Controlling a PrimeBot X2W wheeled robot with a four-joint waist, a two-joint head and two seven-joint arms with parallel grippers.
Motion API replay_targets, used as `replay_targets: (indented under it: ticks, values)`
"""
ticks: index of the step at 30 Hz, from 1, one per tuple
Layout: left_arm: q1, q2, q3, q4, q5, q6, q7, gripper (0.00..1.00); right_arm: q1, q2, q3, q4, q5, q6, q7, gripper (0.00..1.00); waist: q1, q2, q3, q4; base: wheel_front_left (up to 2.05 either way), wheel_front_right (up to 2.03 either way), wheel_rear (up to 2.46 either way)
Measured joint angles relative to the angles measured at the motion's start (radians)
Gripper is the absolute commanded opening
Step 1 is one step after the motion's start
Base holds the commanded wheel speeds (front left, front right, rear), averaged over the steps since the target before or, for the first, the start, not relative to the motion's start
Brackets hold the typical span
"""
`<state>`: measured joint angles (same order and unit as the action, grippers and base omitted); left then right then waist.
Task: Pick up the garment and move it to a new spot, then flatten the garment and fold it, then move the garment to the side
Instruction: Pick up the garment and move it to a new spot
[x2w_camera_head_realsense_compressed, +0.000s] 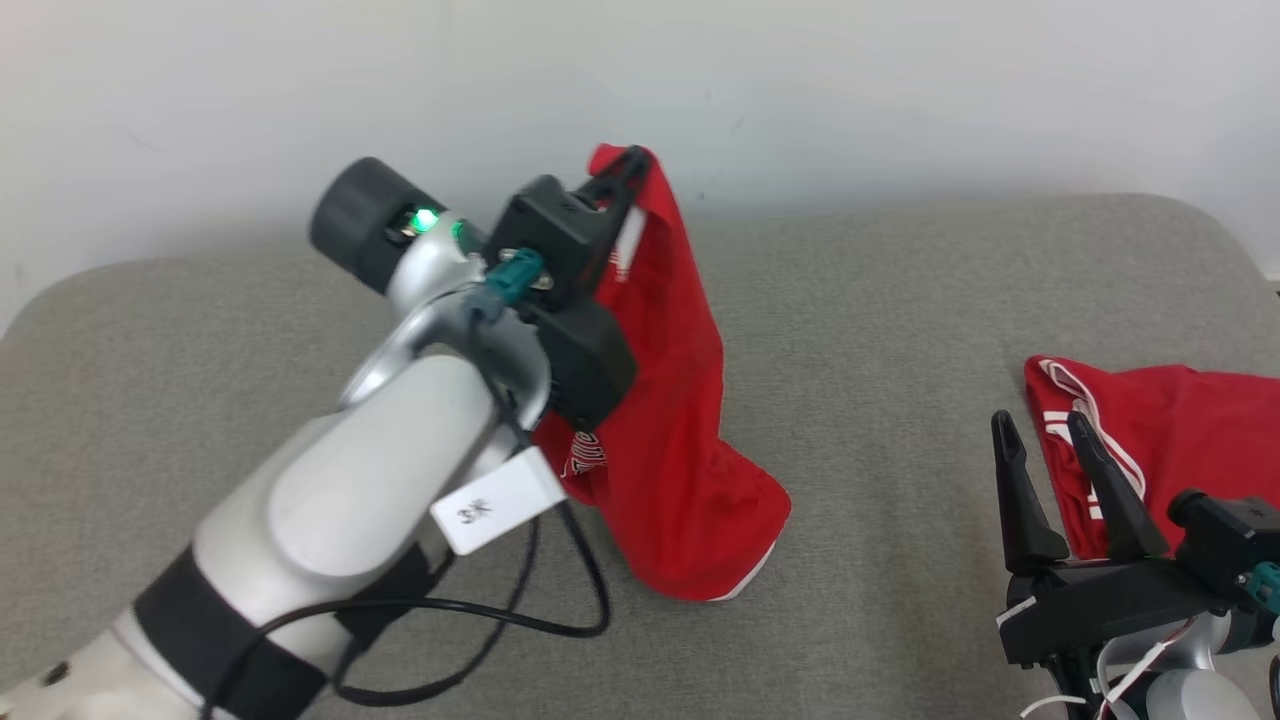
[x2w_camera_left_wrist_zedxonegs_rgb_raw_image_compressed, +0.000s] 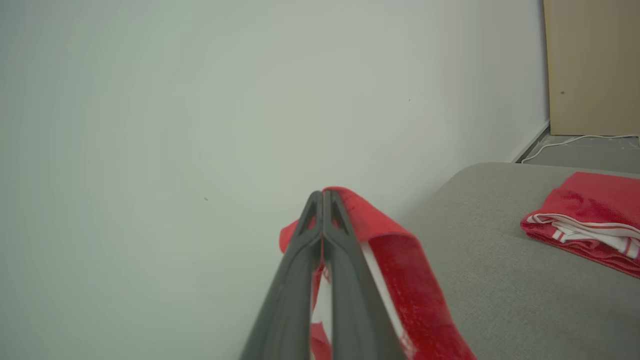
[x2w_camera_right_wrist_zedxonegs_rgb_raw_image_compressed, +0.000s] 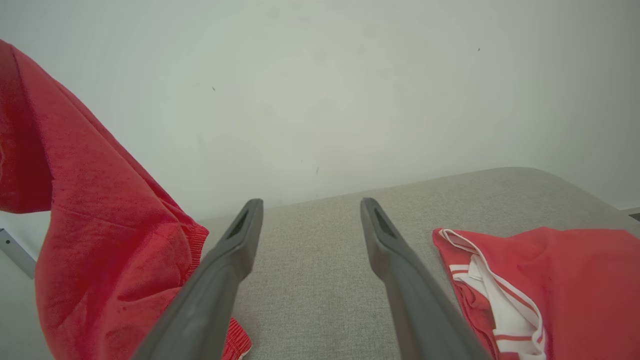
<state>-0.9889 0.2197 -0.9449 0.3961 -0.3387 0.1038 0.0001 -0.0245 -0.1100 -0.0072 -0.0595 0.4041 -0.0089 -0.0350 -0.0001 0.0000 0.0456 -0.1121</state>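
Note:
A red garment (x2w_camera_head_realsense_compressed: 670, 420) with white trim hangs from my left gripper (x2w_camera_head_realsense_compressed: 628, 160), which is raised near the back of the grey table and shut on its top edge. Its lower end rests on the table surface. In the left wrist view the closed fingers (x2w_camera_left_wrist_zedxonegs_rgb_raw_image_compressed: 320, 250) pinch the red garment (x2w_camera_left_wrist_zedxonegs_rgb_raw_image_compressed: 400, 270). My right gripper (x2w_camera_head_realsense_compressed: 1040, 425) stands open at the lower right with nothing between its fingers, just left of a second red garment (x2w_camera_head_realsense_compressed: 1160, 440). In the right wrist view the held garment (x2w_camera_right_wrist_zedxonegs_rgb_raw_image_compressed: 95, 235) hangs at the left.
The grey fabric table (x2w_camera_head_realsense_compressed: 880, 330) runs to a white wall at the back. A second red garment with white stripes (x2w_camera_right_wrist_zedxonegs_rgb_raw_image_compressed: 545, 280) lies folded at the right edge. A black cable (x2w_camera_head_realsense_compressed: 520, 620) loops under my left forearm.

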Motion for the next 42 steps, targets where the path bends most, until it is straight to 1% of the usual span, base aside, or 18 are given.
replay_targets:
  ticks: [4,6,9,11,13,18,23,25,29,34,39,42]
  values:
    - [-0.009,-0.071,-0.022,0.047,-0.004,-0.025,0.008,0.00,-0.006,0.006,0.006,0.005,0.000,0.000,0.000,1.00,0.0000,0.0000,0.005,-0.029,0.00,0.00,0.00]
    - [-0.016,-0.107,-0.029,0.055,-0.007,-0.029,0.006,0.00,-0.006,0.007,0.008,0.007,0.000,0.000,-0.001,1.00,0.0000,0.0000,0.009,-0.045,0.00,0.00,0.00]
    - [-0.037,-0.169,-0.033,0.072,-0.021,-0.053,-0.012,0.00,-0.007,0.009,0.009,0.013,0.001,0.000,-0.002,1.00,0.0000,0.0000,0.017,-0.067,0.00,0.00,0.00]
    - [-0.058,-0.194,-0.044,0.082,-0.025,-0.074,-0.025,0.00,-0.012,0.010,0.013,0.021,0.001,0.001,-0.007,1.00,0.0000,0.0001,0.023,-0.081,0.00,0.00,0.00]
    - [-0.080,-0.197,-0.044,0.097,-0.039,-0.086,-0.041,0.00,-0.027,0.012,0.017,0.029,0.001,0.002,-0.009,1.00,0.0000,0.0000,0.029,-0.096,0.00,0.00,0.00]
    - [-0.105,-0.188,-0.042,0.151,-0.058,-0.095,-0.055,0.00,-0.051,0.017,0.034,0.044,0.001,0.009,-0.011,1.00,0.0002,0.0000,0.039,-0.131,0.00,0.00,0.00]
    - [-0.110,-0.188,-0.036,0.193,-0.077,-0.106,-0.086,0.00,-0.039,0.013,0.003,0.052,0.010,0.008,-0.028,1.00,0.0002,0.0000,0.048,-0.151,0.00,0.00,0.00]
    - [-0.115,-0.188,-0.037,0.214,-0.085,-0.114,-0.090,0.00,-0.034,0.011,-0.006,0.053,0.010,0.008,-0.028,1.00,0.0002,0.0001,0.048,-0.147,0.00,0.00,0.00]
    - [-0.128,-0.186,-0.038,0.251,-0.086,-0.113,-0.090,0.00,-0.026,0.011,-0.006,0.059,0.010,0.008,-0.035,1.00,0.0002,0.0000,0.047,-0.136,0.00,0.00,0.00]
    - [-0.125,-0.185,-0.041,0.277,-0.138,-0.103,-0.090,0.00,-0.027,0.011,-0.001,0.061,0.010,0.009,-0.037,1.00,0.0002,0.0000,0.037,-0.117,0.00,0.00,0.00]
    - [-0.128,-0.186,-0.002,0.318,-0.137,-0.066,-0.088,0.00,-0.012,-0.008,-0.031,0.063,0.011,0.008,-0.047,1.00,0.0002,0.0000,0.025,-0.089,0.00,0.00,0.00]
    - [-0.130,-0.157,0.012,0.318,-0.137,-0.059,-0.087,0.00,0.020,-0.013,-0.045,0.064,0.015,0.008,-0.053,1.00,0.0001,0.0000,0.015,-0.066,0.00,0.00,0.00]
